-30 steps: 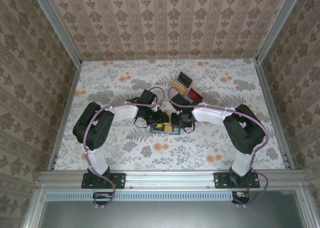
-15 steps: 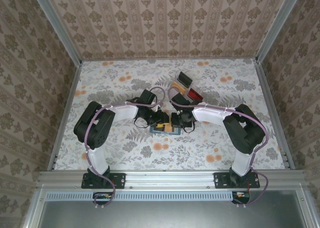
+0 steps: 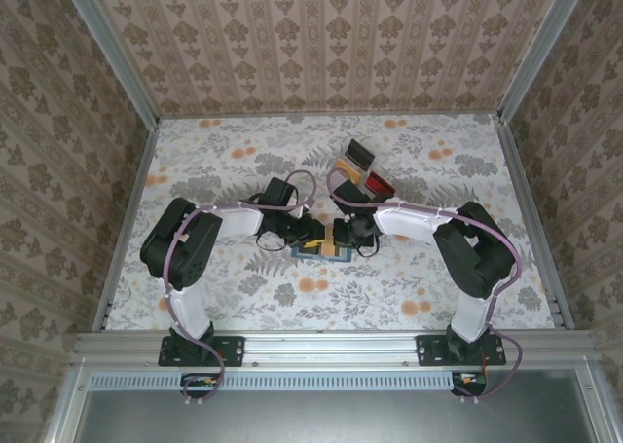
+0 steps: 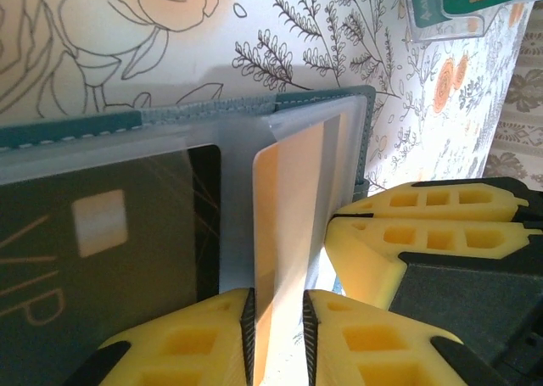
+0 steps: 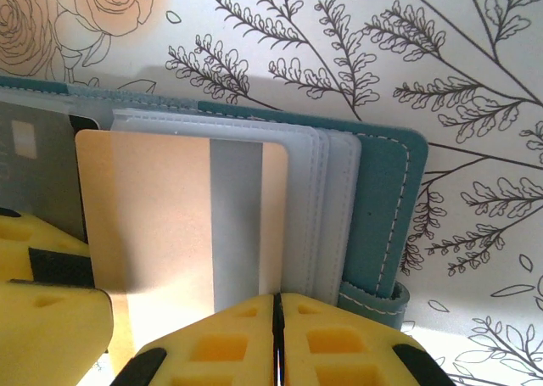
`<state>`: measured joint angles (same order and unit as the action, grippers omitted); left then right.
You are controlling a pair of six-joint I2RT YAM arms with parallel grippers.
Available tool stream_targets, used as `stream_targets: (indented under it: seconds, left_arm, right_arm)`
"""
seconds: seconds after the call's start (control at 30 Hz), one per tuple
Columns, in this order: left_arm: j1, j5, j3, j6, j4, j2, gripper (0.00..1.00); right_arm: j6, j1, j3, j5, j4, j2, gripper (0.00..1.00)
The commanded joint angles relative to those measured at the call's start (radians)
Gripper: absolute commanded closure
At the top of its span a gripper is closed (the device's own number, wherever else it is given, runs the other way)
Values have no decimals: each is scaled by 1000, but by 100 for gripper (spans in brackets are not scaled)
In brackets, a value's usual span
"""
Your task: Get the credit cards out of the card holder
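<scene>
Top external: the holder [image 3: 310, 253] lies open in the middle of the worktop [image 3: 224, 161]. The left gripper [image 3: 313, 237] and right gripper [image 3: 343, 237] meet over it from either side, likely so that one steadies it while the other draws a card

Left wrist: the left jaws stand almost shut, with a pad on either side of a gold card [image 4: 284, 208] that rises on edge from a clear sleeve. They are closing on it but do not pinch it yet. A black card [image 4: 102, 233] lies flat under plastic beside it

Right wrist: the right jaws are fully shut with nothing between them. Their tips sit at the near edge of the sleeves, by the gold card, seemingly pinning the holder down so it does not lift with the card
</scene>
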<state>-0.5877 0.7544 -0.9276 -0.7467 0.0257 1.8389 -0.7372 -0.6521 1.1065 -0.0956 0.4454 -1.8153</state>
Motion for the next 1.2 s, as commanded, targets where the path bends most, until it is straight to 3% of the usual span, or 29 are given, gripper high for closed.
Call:
stream_targets:
  seconds: [0.0, 0.3, 0.6, 0.83, 0.97, 1.07, 1.17]
  left_arm:
    - [0, 52, 25, 8, -76, -43, 78]
    - [0, 51, 51, 4, -114, -47, 83]
    - [14, 15, 46, 52, -45, -65, 99]
    - [97, 7, 66, 134, 94, -158, 100]
    - [163, -5, 65, 151, 171, -232, 100]
    - [203, -24, 45, 154, 243, -281, 100]
    - [225, -23, 26, 127, 265, -336, 100]
  right_arm:
    - [-7, 3, -13, 3, 50, -60, 88]
    - [-4, 3, -23, -4, 37, -50, 88]
    - [-10, 6, -26, 12, 44, -38, 88]
    - [33, 24, -34, 3, 49, -17, 89]
    - [93, 38, -44, -70, 1, 33, 88]
    - [144, 50, -29, -144, -21, 82, 82]
    - [139, 78, -39, -269, -87, 146, 66]
